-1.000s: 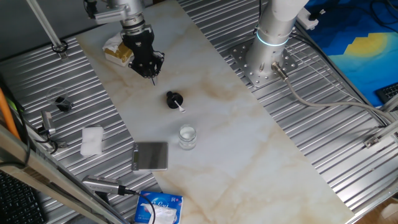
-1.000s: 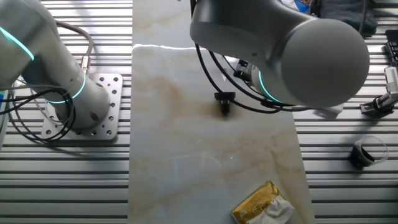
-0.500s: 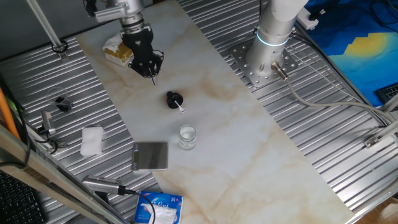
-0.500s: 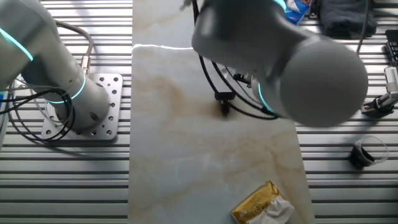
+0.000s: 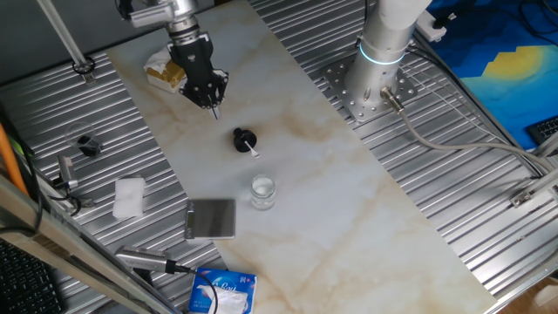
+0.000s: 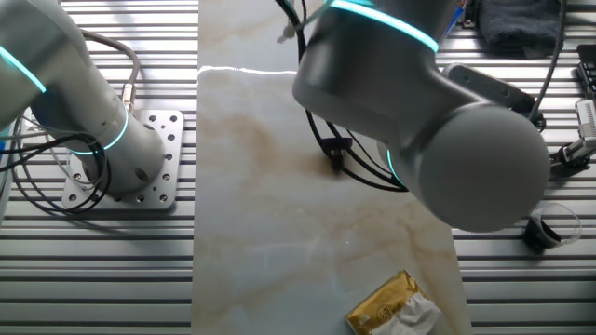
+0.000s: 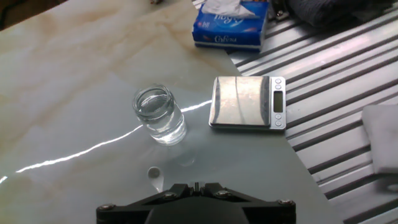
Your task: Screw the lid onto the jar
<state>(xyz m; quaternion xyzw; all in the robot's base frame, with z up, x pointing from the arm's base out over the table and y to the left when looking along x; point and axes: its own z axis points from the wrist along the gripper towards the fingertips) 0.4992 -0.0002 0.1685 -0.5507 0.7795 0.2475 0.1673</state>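
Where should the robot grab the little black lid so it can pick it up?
Probably by the round black sides of the lid, coming straight down from above. It lies alone on the marble table, apart from the jar, so both sides look free. The white bit pokes out toward the jar, so the fingers should close across the other sides.

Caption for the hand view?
Open jar stands beside the scale on the marble table, tissue pack behind.
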